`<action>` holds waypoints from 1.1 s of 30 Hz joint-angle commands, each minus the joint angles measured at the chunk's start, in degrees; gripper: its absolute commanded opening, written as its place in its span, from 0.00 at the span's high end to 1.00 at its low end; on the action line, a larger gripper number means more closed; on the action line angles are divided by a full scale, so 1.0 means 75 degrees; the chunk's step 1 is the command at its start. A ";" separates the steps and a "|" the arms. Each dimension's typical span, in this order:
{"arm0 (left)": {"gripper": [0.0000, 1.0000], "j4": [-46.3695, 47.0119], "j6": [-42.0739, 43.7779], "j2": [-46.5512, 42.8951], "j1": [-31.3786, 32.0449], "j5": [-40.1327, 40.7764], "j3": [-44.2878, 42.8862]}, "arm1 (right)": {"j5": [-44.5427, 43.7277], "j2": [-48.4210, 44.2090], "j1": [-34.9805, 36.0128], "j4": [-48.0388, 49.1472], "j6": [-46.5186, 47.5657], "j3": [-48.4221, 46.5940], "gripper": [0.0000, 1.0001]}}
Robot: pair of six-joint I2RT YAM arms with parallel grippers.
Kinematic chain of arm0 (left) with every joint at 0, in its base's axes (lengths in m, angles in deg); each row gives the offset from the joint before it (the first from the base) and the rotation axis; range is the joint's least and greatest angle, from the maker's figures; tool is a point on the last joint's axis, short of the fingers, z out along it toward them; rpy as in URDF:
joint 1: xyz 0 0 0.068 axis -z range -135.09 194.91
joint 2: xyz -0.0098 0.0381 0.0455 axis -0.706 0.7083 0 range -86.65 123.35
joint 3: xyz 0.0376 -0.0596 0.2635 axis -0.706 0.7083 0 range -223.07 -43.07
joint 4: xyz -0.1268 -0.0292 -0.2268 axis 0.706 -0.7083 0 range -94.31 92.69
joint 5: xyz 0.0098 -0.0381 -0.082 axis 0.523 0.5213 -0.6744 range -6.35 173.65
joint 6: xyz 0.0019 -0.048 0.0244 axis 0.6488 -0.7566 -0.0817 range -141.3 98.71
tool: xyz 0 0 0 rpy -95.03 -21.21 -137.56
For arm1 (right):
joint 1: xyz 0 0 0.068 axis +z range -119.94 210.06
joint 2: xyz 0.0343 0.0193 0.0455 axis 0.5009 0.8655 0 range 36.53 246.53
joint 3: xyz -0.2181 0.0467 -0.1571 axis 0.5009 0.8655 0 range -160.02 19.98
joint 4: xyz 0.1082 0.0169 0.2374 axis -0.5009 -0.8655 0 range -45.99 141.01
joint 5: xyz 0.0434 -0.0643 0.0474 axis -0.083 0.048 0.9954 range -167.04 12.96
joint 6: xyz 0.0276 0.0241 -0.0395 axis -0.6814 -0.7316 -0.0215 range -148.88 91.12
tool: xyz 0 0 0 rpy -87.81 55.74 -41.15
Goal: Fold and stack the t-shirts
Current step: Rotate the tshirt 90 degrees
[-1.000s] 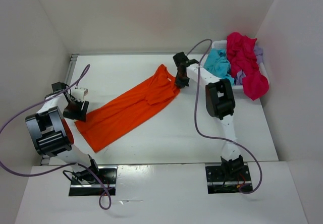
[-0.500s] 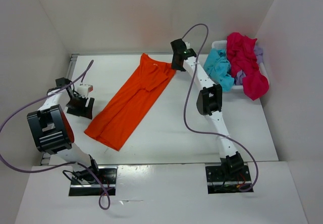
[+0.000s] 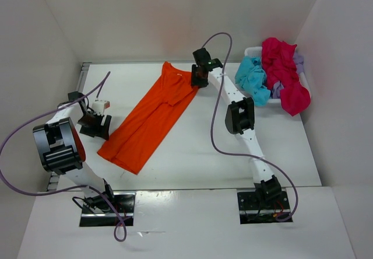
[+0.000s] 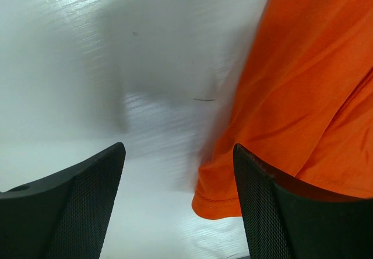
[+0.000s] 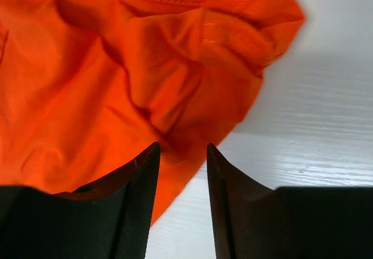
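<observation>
Left gripper (image 4: 178, 151), jaws spread and empty, sits just beside the orange shirt's (image 3: 152, 116) near hem. The shirt lies flat on the table (image 3: 198, 151), long axis running near-left to far-right, collar far. Right gripper (image 5: 182, 148), jaws parted, hangs over its far edge.

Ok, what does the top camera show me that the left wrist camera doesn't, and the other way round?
Only the top view: the white basket holding the turquoise shirt, magenta shirt and lavender shirt, and the right gripper at the collar end of the orange shirt. Only the left wrist view: the stitched hem corner close up, showing in the gap between the open jaws, not gripped. Both: the orange shirt on the table, and the left gripper open by its lower end.
</observation>
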 commanded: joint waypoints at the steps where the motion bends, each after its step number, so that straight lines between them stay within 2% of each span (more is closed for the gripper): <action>1: 0.18 -0.0035 -0.0131 0.0052 0.0021 -0.0195 0.0055 | 0.0398 -0.0553 0.0190 0.0195 0.0237 0.0178 0.56; 12: 0.18 0.0035 -0.0131 0.0123 0.0021 -0.0054 0.0125 | 0.0469 -0.0318 0.0331 0.0265 0.0238 0.0179 0.54; 14: 0.18 0.0035 -0.0131 0.0192 0.0021 -0.0054 0.0125 | 0.0539 -0.0318 0.0331 0.0265 0.0168 0.0179 0.61; 15: 0.18 0.0035 -0.0131 0.0193 0.0021 -0.0054 0.0125 | 0.0539 -0.0318 0.0331 0.0265 0.0167 0.0179 0.73; 16: 0.18 0.0035 -0.0131 0.0193 0.0021 -0.0054 0.0125 | 0.0539 -0.0318 0.0331 0.0265 0.0167 0.0179 0.77; 22: 0.18 0.0035 -0.0131 0.0345 0.0021 -0.0054 0.0125 | -0.0022 -0.0622 0.0331 0.0125 0.0098 0.0179 0.97; 28: 0.18 -0.0035 -0.0061 0.0416 0.0021 -0.0124 0.0195 | -0.0340 -0.1406 0.0331 -0.0039 0.0097 0.0460 1.00; 33: 0.18 -0.0035 -0.0061 0.0416 0.0021 -0.0195 0.0266 | -0.0351 -0.1478 0.0331 -0.0121 0.0016 0.0940 1.00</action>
